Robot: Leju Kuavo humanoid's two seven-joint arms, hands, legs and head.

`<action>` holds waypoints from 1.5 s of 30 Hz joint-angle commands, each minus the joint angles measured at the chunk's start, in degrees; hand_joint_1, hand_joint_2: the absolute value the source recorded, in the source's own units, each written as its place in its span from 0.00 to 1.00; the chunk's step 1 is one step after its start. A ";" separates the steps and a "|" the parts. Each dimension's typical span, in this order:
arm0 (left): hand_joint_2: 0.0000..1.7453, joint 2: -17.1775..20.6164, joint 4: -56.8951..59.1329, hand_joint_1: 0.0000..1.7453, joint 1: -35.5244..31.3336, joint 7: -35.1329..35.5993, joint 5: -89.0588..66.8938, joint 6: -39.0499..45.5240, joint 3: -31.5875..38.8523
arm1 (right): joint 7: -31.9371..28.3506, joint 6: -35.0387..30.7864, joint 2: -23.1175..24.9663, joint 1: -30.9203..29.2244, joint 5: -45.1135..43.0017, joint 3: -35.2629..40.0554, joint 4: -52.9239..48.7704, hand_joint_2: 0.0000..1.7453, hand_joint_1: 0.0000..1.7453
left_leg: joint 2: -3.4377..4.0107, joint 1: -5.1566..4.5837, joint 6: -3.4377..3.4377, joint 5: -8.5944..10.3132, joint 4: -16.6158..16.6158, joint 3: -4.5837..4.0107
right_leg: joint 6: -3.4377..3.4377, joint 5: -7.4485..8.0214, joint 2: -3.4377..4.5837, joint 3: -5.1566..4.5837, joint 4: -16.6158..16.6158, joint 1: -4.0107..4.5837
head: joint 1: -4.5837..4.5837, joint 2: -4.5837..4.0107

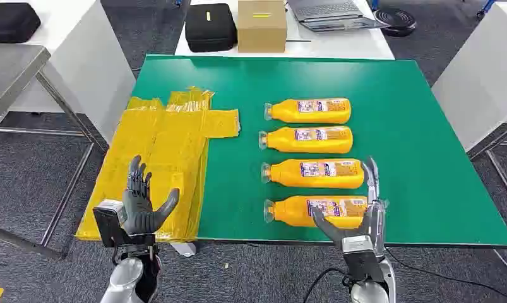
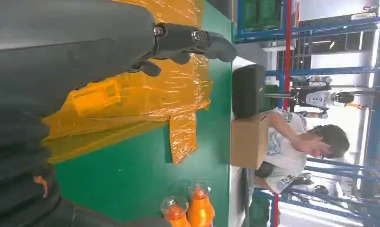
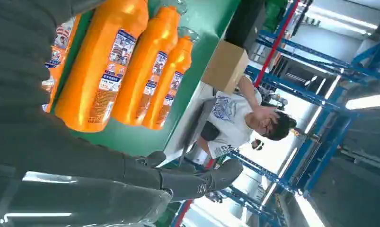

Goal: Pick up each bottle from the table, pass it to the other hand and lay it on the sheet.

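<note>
Several orange bottles lie side by side on the green table (image 1: 427,158), caps pointing left. The nearest bottle (image 1: 295,211) lies by the front edge, with another bottle (image 1: 314,173) just behind it. My right hand (image 1: 358,218) is at the nearest bottle's base end, its thumb lying over the label and its fingers (image 1: 371,177) stretched out and apart, not closed round it. The right wrist view has the bottles (image 3: 107,66) beside that hand (image 3: 83,161). The yellow sheet (image 1: 168,145) covers the table's left part. My left hand (image 1: 140,205) hovers spread over its near edge, holding nothing, with the sheet (image 2: 145,94) below the hand (image 2: 83,52).
A white table behind carries a black case (image 1: 209,26), a cardboard box (image 1: 262,25) and a laptop (image 1: 329,12). A person (image 2: 292,146) sits beyond that box. White tables stand close on the left (image 1: 67,57) and right (image 1: 484,76).
</note>
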 commanded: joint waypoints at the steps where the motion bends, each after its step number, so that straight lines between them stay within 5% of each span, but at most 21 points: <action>1: 1.00 -0.24 0.87 0.00 -0.58 0.44 -0.59 -0.16 1.73 | 1.67 0.49 -0.19 -2.36 2.14 -0.03 3.37 1.00 0.00 | 0.18 0.12 -0.16 -0.23 0.03 0.46 | -0.14 -0.16 0.13 0.46 -0.04 0.13 | 0.00 0.00; 12: 1.00 0.24 1.54 0.00 -0.71 0.49 -0.56 -0.50 1.67 | 6.42 2.26 -2.73 -2.58 8.68 0.87 4.28 1.00 0.00 | 0.09 0.05 -0.09 -0.10 -0.04 0.27 | -0.08 -0.07 0.06 0.27 -0.08 0.06 | 0.00 0.00; 22: 1.00 0.91 1.89 0.00 -0.63 0.66 -0.28 -1.38 1.31 | 20.49 12.25 -11.24 -4.23 20.66 0.86 5.83 1.00 0.00 | 0.06 0.03 -0.05 -0.04 -0.04 0.15 | -0.05 -0.02 0.04 0.16 -0.07 0.03 | 0.00 0.00; 45: 1.00 1.33 5.62 0.00 -3.32 1.29 1.12 -2.53 -1.35 | 28.80 22.37 -20.68 -4.83 20.48 -0.48 7.73 1.00 0.00 | -0.05 0.01 -0.06 -0.05 -0.03 0.19 | -0.05 -0.05 -0.06 0.20 -0.07 0.02 | 0.00 0.00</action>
